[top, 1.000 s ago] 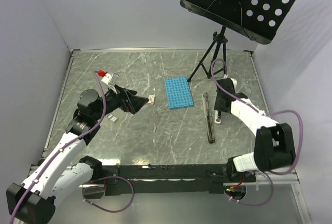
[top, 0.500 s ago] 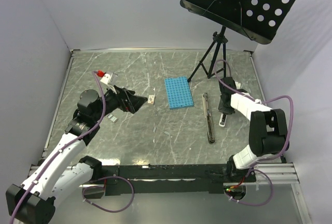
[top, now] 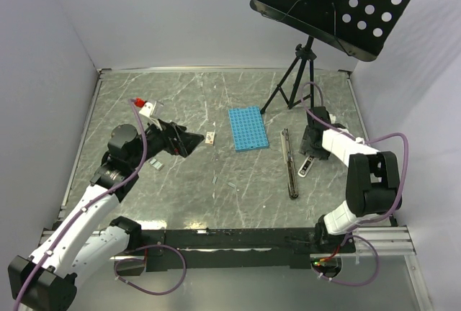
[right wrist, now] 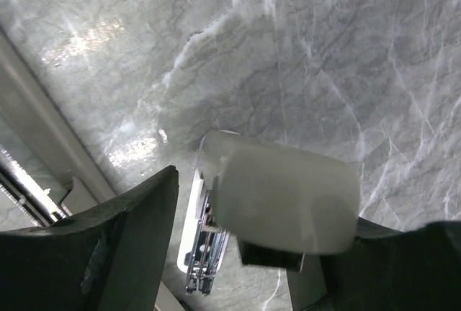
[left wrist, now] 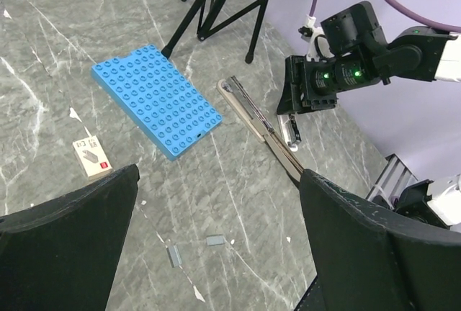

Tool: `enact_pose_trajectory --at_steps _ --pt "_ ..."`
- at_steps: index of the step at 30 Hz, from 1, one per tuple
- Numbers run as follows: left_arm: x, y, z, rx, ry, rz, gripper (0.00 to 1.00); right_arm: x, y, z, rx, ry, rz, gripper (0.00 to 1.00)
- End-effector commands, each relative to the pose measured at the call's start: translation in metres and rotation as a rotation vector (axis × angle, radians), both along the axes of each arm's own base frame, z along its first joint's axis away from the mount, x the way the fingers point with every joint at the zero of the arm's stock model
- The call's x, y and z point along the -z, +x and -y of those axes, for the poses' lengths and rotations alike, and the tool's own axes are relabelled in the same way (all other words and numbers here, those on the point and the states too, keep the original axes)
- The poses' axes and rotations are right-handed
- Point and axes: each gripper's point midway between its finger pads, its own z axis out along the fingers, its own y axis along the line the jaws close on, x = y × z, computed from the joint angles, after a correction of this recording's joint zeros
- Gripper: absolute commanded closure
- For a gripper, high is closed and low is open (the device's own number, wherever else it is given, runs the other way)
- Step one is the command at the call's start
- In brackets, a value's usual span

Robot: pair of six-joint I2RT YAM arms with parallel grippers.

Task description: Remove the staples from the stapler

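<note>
The slim black stapler (top: 290,163) lies lengthwise on the table right of centre; it also shows in the left wrist view (left wrist: 259,127). My right gripper (top: 312,149) hovers just right of it, fingers apart, over a silver metal piece with a white end (top: 305,168) that rests tilted on the table. In the right wrist view that piece (right wrist: 205,253) sits between the fingers (right wrist: 122,246), with a gap on the left side. Small grey staples (left wrist: 215,240) lie loose below my left gripper (left wrist: 216,174), which is wide open and empty. More staples (top: 154,163) lie by the left arm.
A blue studded plate (top: 248,129) lies left of the stapler. A small tan-white block (top: 210,137) sits by the left gripper's tips. A black music stand's tripod (top: 292,80) stands behind the right gripper. Raised table rims run along the right and far edges.
The right gripper shifted slightly. The white-ended metal piece swung from nearly straight to tilted. The left arm has not moved.
</note>
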Motion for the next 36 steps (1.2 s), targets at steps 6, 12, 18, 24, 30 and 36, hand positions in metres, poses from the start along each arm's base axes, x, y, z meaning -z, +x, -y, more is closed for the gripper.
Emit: enact_pose_trajectory --at_steps 6,12,18,24,30,36 --pt "-0.011 0.014 -0.013 -0.107 -0.004 0.016 0.03 -0.058 0.009 -0.007 -0.049 0.044 0.144 0.21" --pt "0.012 0.043 -0.053 -0.432 -0.032 -0.15 0.03 -0.097 0.005 -0.012 -0.074 0.052 0.227 0.07" --pt "0.068 0.061 -0.123 -0.891 0.063 -0.416 0.14 -0.141 0.002 -0.061 -0.227 0.109 0.379 0.0" --pt "0.101 0.075 -0.172 -1.139 0.08 -0.582 0.26 -0.167 -0.005 -0.131 -0.432 0.223 0.516 0.0" --pt "0.164 0.077 -0.228 -1.341 0.041 -0.849 0.63 -0.171 -0.014 -0.155 -0.529 0.312 0.535 0.0" --pt "0.214 0.087 -0.242 -1.318 0.136 -1.016 0.99 -0.18 -0.021 -0.159 -0.579 0.333 0.566 0.0"
